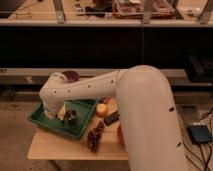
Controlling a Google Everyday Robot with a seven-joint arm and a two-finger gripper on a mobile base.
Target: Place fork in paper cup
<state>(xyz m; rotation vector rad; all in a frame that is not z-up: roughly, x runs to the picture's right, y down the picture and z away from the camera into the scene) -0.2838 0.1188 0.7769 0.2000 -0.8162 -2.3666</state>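
Observation:
My arm reaches from the right across the wooden table, and its white wrist hangs over the green tray. The gripper is down inside the tray at its left side, mostly hidden by the wrist. A small cream-white piece, one of the gripper's fingers, shows right beside the wrist and is partly hidden. A dark round thing sits next to it in the tray. I cannot make out the fork. The dark purple bowl stands behind the wrist.
On the table right of the tray are an orange fruit, a dark flat block, a pine cone and an orange-red thing half behind my arm. A dark shelf runs behind. A blue-grey device lies on the floor at right.

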